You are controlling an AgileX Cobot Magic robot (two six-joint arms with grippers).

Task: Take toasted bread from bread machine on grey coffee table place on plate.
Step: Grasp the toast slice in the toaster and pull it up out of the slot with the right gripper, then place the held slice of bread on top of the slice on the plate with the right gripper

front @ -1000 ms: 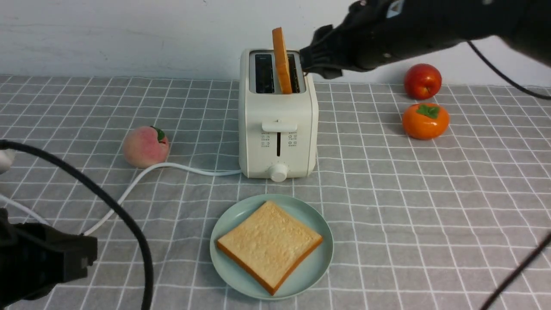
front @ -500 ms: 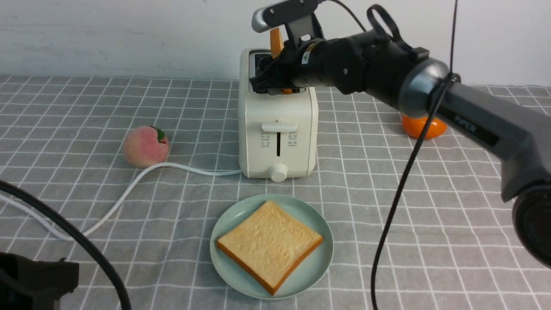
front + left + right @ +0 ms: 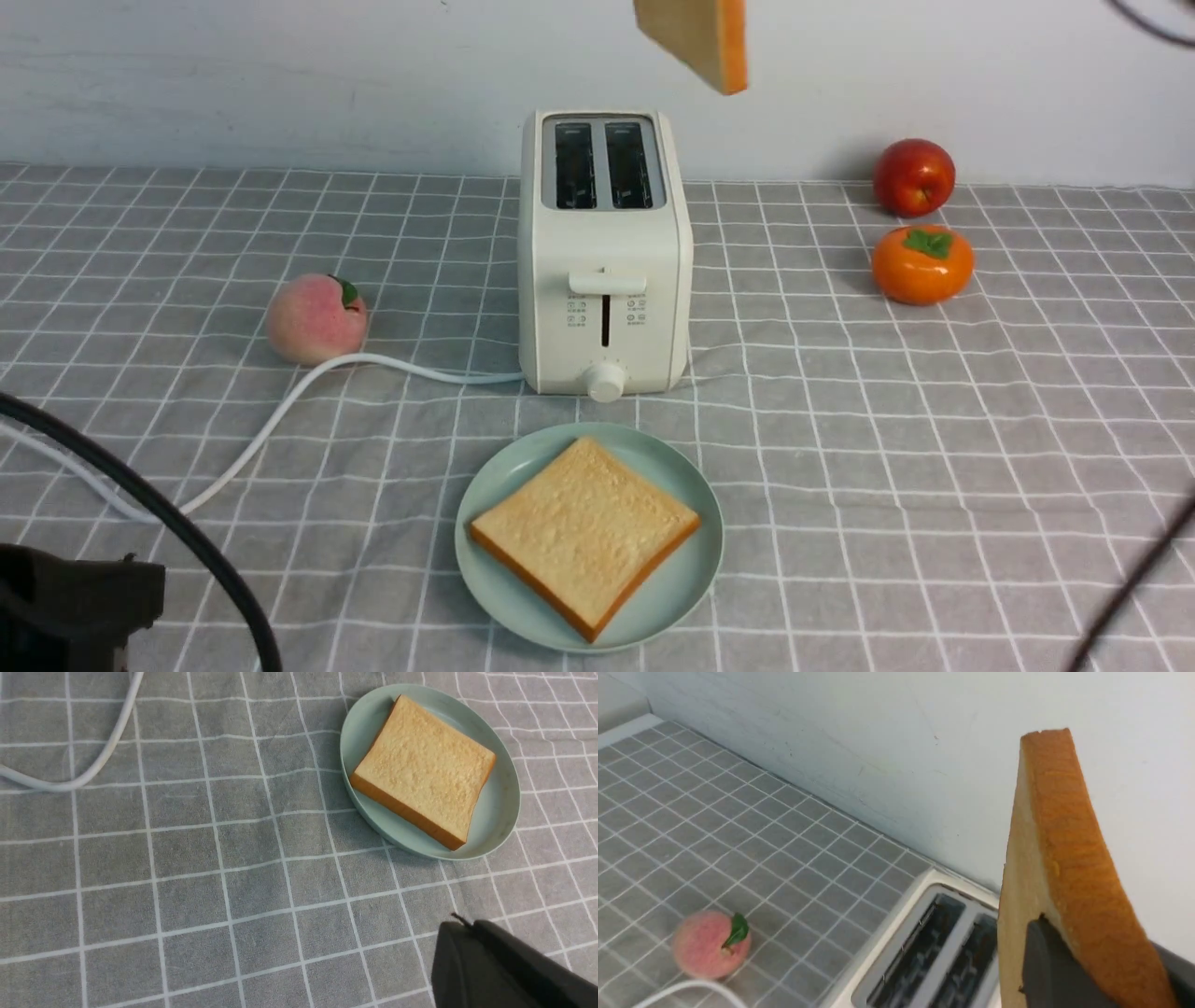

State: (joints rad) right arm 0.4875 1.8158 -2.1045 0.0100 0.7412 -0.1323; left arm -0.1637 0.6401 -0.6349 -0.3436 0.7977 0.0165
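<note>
One slice of toasted bread [image 3: 695, 37] hangs in the air above the bread machine [image 3: 605, 252], cut off by the top edge of the front view. My right gripper [image 3: 1099, 938] is shut on this slice [image 3: 1055, 858], with a dark finger [image 3: 1050, 961] pressed to its pale face. Both slots of the toaster [image 3: 924, 952] are empty. A second slice [image 3: 583, 527] lies flat on the mint-green plate [image 3: 672, 597] in front of the toaster. My left gripper [image 3: 460, 921] is shut and empty, well above the grey coffee table [image 3: 934, 420], near the plate [image 3: 502, 807].
A peach [image 3: 316, 317] sits left of the toaster, with the white cord [image 3: 308, 392] curving past it. A red apple [image 3: 915, 175] and an orange persimmon [image 3: 922, 263] stand at the back right. A white wall closes the far side.
The right gripper closed on the slice standing in the toaster's right slot and lifted it up; the arm has risen out of the front view. The left arm barely moved.
</note>
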